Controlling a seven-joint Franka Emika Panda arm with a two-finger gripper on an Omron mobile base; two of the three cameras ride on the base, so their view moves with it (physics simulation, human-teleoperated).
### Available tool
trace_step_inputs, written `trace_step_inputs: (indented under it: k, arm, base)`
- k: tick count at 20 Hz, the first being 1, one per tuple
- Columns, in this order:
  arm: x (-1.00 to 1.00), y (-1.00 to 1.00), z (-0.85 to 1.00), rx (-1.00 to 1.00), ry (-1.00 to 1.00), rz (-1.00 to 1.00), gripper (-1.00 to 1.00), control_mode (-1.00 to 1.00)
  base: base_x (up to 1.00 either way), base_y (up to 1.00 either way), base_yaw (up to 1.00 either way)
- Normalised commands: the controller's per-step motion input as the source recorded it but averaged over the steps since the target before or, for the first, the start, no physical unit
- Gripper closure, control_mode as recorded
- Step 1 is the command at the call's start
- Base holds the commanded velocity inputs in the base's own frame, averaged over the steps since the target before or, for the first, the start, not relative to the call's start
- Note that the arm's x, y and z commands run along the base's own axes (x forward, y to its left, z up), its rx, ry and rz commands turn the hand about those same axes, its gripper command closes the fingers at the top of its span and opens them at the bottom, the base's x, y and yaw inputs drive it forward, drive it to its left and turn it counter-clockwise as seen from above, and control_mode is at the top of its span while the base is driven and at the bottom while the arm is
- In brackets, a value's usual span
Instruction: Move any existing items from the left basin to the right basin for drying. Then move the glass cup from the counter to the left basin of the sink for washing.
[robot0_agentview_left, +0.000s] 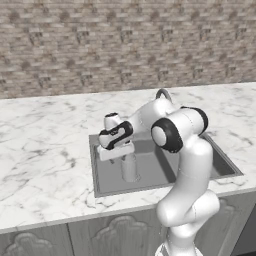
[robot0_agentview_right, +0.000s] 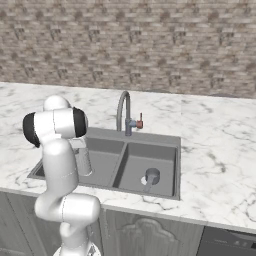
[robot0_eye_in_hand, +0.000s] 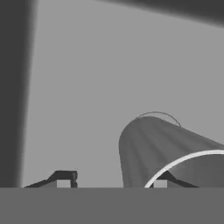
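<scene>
With the tall straight grey translucent glass tumbler (robot0_agentview_left: 129, 167) standing upright in the sink's dark left basin (robot0_agentview_left: 107, 175), the fingers (robot0_eye_in_hand: 64, 178) stand parted around its rim and should lift straight up without tipping it.

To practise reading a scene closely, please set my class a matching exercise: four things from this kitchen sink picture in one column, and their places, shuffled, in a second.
Things:
1. tall tumbler
2. small glass
3. faucet
4. end effector

Places:
A. in the right basin
B. behind the sink's divider
C. just above the tall tumbler
D. upright in the left basin

Pairs: 1-D, 2-A, 3-B, 4-C
</scene>
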Motion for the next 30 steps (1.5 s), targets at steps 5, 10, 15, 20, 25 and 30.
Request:
trace_step_inputs:
  k: [5, 10, 15, 20, 25, 30]
  arm:
    - [-0.22, 0.0, 0.35, 0.0, 0.0, 0.0, -1.0, -1.0]
    - [-0.05, 0.0, 0.46, 0.0, 0.03, 0.0, -1.0, -1.0]
    - [-0.11, -0.01, 0.48, 0.0, 0.05, 0.0, -1.0, -1.0]
    - [-0.18, -0.01, 0.53, 0.0, 0.04, 0.0, -1.0, -1.0]
    - [-0.35, -0.01, 0.59, 0.0, 0.04, 0.0, -1.0, -1.0]
    - [-0.42, 0.0, 0.62, 0.0, 0.06, 0.0, -1.0, -1.0]
  base:
    - [0.0, 0.0, 0.0]
    - [0.0, 0.0, 0.0]
    - [0.0, 0.0, 0.0]
    - [0.0, 0.0, 0.0]
    - [0.0, 0.0, 0.0]
    - [0.0, 0.0, 0.0]
